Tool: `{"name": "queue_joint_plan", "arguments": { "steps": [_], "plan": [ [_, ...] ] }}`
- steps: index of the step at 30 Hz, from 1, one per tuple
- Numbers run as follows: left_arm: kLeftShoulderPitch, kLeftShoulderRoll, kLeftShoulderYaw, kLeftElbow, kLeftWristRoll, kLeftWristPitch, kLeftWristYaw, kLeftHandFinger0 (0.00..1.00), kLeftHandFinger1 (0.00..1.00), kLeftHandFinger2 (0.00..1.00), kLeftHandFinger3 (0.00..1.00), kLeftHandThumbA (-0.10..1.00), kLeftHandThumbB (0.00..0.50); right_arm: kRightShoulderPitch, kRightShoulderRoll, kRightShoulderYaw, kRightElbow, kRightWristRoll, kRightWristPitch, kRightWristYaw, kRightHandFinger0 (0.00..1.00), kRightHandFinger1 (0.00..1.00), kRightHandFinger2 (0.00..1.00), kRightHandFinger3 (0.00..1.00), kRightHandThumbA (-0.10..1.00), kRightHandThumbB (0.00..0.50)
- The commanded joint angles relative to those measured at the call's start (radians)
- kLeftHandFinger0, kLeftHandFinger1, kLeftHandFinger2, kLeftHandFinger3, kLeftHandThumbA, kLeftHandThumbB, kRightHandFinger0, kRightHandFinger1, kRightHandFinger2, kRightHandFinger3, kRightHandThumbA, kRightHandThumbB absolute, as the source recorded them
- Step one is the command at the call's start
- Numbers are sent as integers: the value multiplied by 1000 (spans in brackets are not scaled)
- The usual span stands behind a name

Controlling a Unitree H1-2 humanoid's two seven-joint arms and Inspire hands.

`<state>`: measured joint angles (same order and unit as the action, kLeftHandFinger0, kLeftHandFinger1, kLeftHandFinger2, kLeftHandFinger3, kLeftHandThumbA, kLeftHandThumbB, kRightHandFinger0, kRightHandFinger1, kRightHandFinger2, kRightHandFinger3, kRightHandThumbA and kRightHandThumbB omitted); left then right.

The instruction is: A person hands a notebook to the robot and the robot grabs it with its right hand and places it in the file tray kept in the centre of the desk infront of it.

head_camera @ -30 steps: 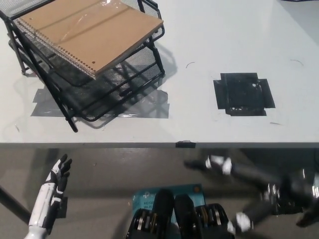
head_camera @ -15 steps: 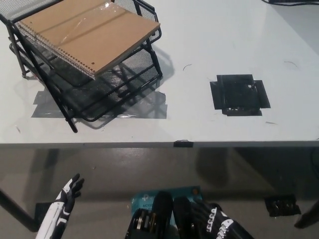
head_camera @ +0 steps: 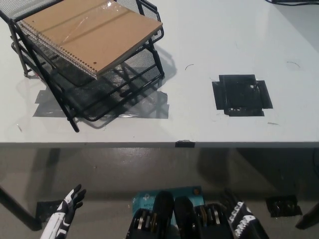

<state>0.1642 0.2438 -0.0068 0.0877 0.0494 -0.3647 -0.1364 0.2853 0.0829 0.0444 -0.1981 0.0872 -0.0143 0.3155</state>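
- Where the upper left of the frame shows the file tray (head_camera: 130,83), a black wire-mesh rack with stacked tiers stands on the white desk (head_camera: 209,40), tilted so that its front edge sits lower than its back.
- On the top tier lies the notebook (head_camera: 92,32) — brown card cover up, spiral binding along its left edge, a glossy strip of clear wrap across the cover. It lies flat in the tray, and its near right corner juts a little past the tray's rim.
- Under the tray, strips of grey tape (head_camera: 148,104) are stuck to the desk, showing at the tray's left and right.
- At the centre right of the frame a square patch of black tape (head_camera: 241,94) sits on the desk, well apart from the tray; a smaller black tab (head_camera: 185,144) marks the desk's near edge.
- At the lower left, below the desk edge, the white left hand (head_camera: 69,206) hangs over the floor, its fingers spread and holding nothing.
- At the lower right of centre, the black right hand (head_camera: 238,219) shows only in part at the bottom edge — its fingers (head_camera: 228,200) point up and apart, with nothing between them.
- Neither hand touches the desk, the tray or the notebook.
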Motion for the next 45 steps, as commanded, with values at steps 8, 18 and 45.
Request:
{"name": "queue_joint_plan", "arguments": {
  "steps": [8,18,45],
  "plan": [
    [-1,19,4,-20,-1,-54,-5,1000,1000,1000,1000,1000,500,-3,20,-25,17,-9,-157,-105,1000,1000,1000,1000,1000,357],
    [-7,20,15,-14,4,-55,3,1000,1000,1000,1000,1000,498,-8,4,-10,20,-11,-164,-119,1000,1000,1000,1000,1000,360],
    [-28,15,34,-30,3,-1,6,995,1000,1000,1000,958,490,-28,-30,39,19,-28,-159,-131,1000,1000,1000,1000,1000,311]
  ]
}}
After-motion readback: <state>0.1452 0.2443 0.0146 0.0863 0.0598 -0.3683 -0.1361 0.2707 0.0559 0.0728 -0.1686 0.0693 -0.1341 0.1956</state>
